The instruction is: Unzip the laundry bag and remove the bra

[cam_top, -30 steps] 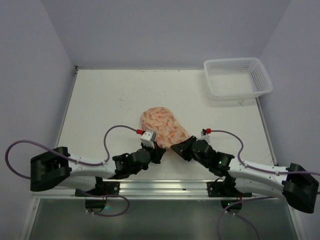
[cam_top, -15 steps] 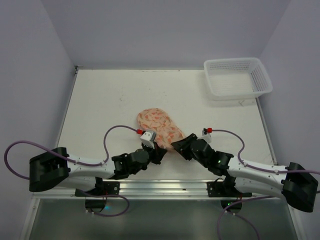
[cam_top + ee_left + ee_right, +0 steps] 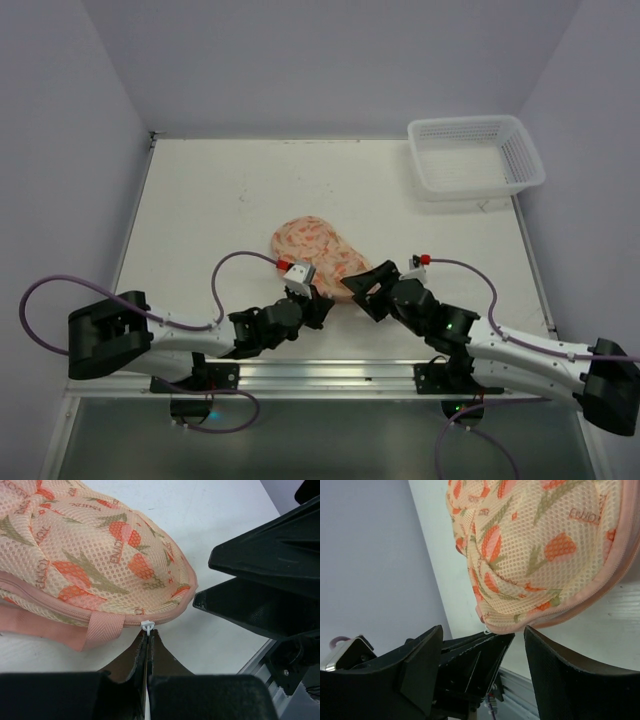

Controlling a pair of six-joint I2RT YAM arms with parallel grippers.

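Tightly, left fingers (image 3: 131,661) pinch the zip pull (image 3: 146,625).

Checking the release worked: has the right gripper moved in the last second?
Yes. The right gripper has opened and risen slightly; the laundry bag's corner sits between its open jaws.

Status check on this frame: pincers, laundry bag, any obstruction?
Left pincer shut on white zip pull. Right pincer open, beside laundry bag. Bag looks zipped, bra unseen. Nothing in the way.
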